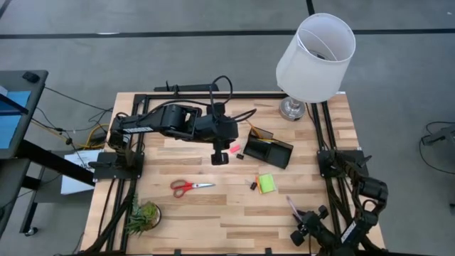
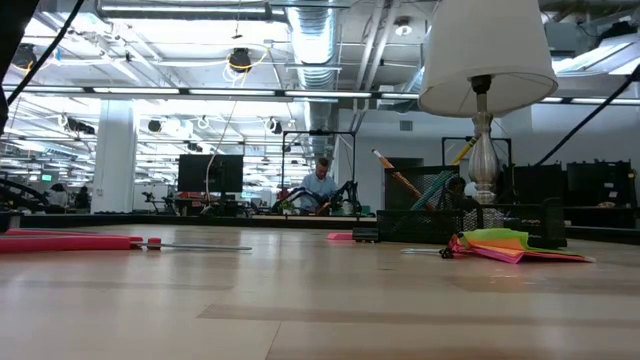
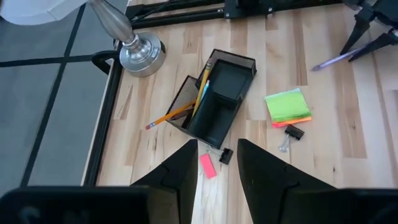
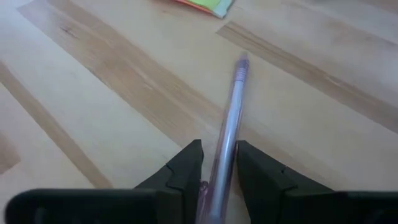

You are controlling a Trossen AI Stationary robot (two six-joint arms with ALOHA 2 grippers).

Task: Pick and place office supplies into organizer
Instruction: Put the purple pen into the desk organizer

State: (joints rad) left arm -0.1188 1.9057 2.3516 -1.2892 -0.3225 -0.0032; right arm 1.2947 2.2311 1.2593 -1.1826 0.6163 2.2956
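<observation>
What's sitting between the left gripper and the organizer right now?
In the left wrist view, the pink eraser and a small black binder clip lie on the table between the left gripper and the organizer.

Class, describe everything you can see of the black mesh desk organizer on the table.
The black mesh desk organizer is a small rectangular tray that looks like metal mesh, with a taller section at one end. It lies angled on the light wooden table near the silver lamp base. A yellow pencil and a teal pen stand in it; an orange pencil leans out of it. A pink eraser lies nearby.
</observation>
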